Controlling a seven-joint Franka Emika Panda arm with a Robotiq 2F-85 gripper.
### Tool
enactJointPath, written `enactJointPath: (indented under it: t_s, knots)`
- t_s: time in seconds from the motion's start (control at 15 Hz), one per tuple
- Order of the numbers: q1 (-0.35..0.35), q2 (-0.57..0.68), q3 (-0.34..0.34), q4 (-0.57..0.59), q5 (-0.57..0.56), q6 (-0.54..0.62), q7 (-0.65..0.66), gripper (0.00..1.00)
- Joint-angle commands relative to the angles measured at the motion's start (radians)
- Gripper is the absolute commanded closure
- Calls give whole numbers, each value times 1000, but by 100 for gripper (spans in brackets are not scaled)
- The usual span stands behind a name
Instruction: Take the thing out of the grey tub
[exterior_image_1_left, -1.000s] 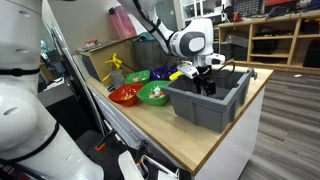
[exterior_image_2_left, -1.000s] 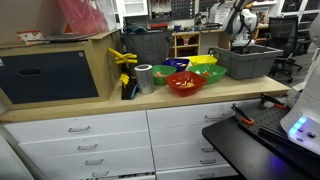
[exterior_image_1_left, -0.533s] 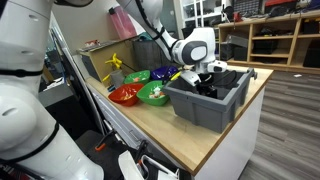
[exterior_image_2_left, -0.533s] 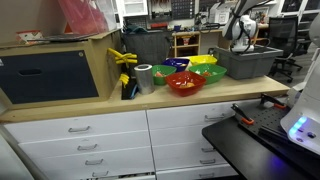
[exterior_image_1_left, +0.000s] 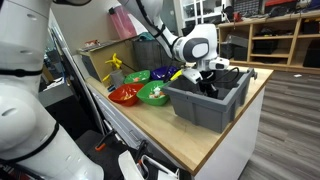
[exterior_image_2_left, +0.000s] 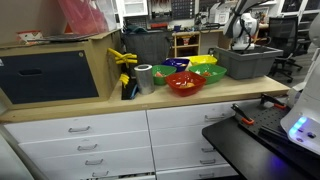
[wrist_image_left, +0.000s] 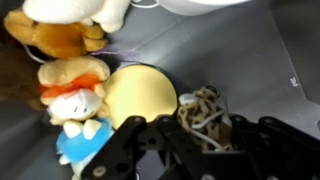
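Observation:
The grey tub (exterior_image_1_left: 212, 108) (exterior_image_2_left: 250, 64) stands on the wooden counter, and my gripper (exterior_image_1_left: 207, 80) (exterior_image_2_left: 240, 40) reaches down into it. In the wrist view its grey floor (wrist_image_left: 235, 50) fills the picture. My gripper (wrist_image_left: 200, 128) is closing around a small spotted tan plush toy (wrist_image_left: 204, 108), but it is not yet shut on it. Beside the toy lie a pale yellow disc (wrist_image_left: 140, 95), a doll with orange hair and a blue body (wrist_image_left: 75, 90), a brown plush (wrist_image_left: 55, 38) and a white plush (wrist_image_left: 90, 8).
Next to the tub sit a red bowl (exterior_image_1_left: 125, 96) (exterior_image_2_left: 185, 84), green bowls (exterior_image_1_left: 155, 95) and a yellow bowl (exterior_image_2_left: 204, 61). A metal can (exterior_image_2_left: 145, 77) and a yellow clamp (exterior_image_2_left: 124, 58) stand by a boxy cabinet (exterior_image_2_left: 50, 70). The counter edge (exterior_image_1_left: 200, 150) is close to the tub.
The jaws have gone from wide open to partly closed around the spotted plush toy. The arm has sunk slightly deeper into the tub.

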Motion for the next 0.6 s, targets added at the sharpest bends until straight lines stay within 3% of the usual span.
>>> enactJointPath:
  t_s: [0.0, 0.53]
  knots:
    - [6, -59, -9, -2, -5, -49, -5, 99]
    - [47, -194, -43, 36, -111, -141, 22, 100]
